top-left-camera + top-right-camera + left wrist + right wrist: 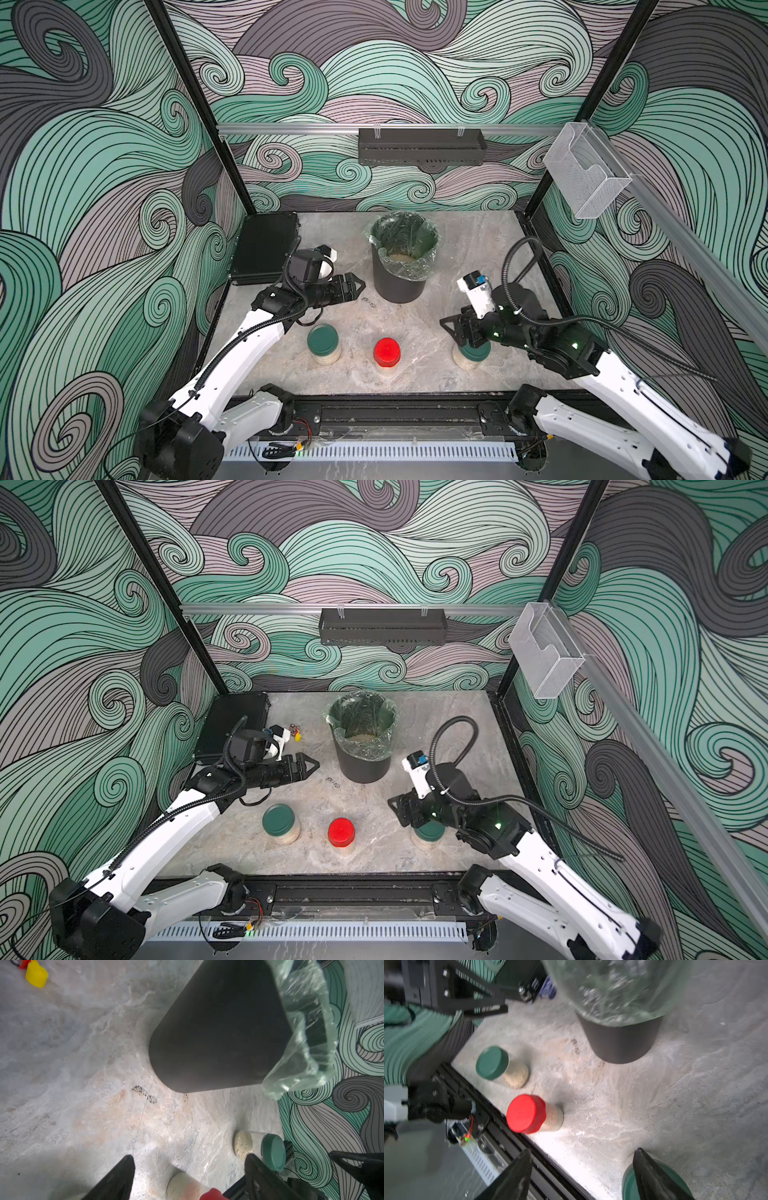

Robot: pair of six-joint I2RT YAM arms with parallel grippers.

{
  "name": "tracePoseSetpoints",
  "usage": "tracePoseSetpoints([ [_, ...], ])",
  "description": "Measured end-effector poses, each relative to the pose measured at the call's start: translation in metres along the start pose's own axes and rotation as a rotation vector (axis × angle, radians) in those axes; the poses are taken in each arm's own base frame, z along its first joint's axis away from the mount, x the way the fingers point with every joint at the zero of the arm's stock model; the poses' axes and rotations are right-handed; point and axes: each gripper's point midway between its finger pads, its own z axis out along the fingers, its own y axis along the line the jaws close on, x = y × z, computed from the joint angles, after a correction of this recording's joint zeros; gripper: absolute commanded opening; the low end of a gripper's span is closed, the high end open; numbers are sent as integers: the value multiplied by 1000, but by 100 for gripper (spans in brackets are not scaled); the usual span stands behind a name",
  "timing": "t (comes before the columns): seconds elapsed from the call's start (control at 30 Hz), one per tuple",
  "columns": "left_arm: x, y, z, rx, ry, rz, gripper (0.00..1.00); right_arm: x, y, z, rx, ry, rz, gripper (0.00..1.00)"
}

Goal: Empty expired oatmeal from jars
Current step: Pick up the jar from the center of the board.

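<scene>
**Right arm poised over the right-hand jar**

Closest to my right wrist camera, the right gripper (582, 1149) has its jaws parted and empty, with one black tip crossing the green lid of the right jar (430, 834). The left gripper (189, 1155) is also spread and holds nothing, near the bin (399, 282). The left jar (323, 338) and red-lidded jar (387, 352) stand capped, with oatmeal (516, 1076) inside. I'd centre the jaws around the jar before descending, then squeeze gently. The marbled table (457, 257) shows dark specks (145, 1094), and swirl-patterned walls enclose it.

A robot lab cell: aluminium rail (291, 129), swirl-printed walls (83, 174), stone tabletop (457, 257).
</scene>
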Motion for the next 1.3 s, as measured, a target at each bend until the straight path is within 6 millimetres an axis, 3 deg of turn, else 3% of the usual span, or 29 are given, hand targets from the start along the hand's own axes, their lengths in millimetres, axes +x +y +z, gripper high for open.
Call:
tracePoseSetpoints([
  [0.13, 11, 7, -5, -24, 12, -10, 85, 23, 38, 36, -14, 149, -209, 82],
  [0.23, 14, 12, -8, -38, 8, -12, 85, 34, 57, 55, -22, 217, -304, 85],
  [0.47, 25, 28, -9, -90, -6, -21, 90, 31, 82, 72, -56, 229, -385, 96],
  [0.8, 25, 34, -6, -117, -5, -25, 90, 40, 102, 105, -99, 287, -436, 99],
  [1.0, 24, 35, -6, -122, -6, -25, 90, 50, 103, 123, -93, 327, -451, 99],
  [1.3, 24, 35, -6, -121, -7, -25, 90, 53, 98, 148, -50, 347, -447, 82],
])
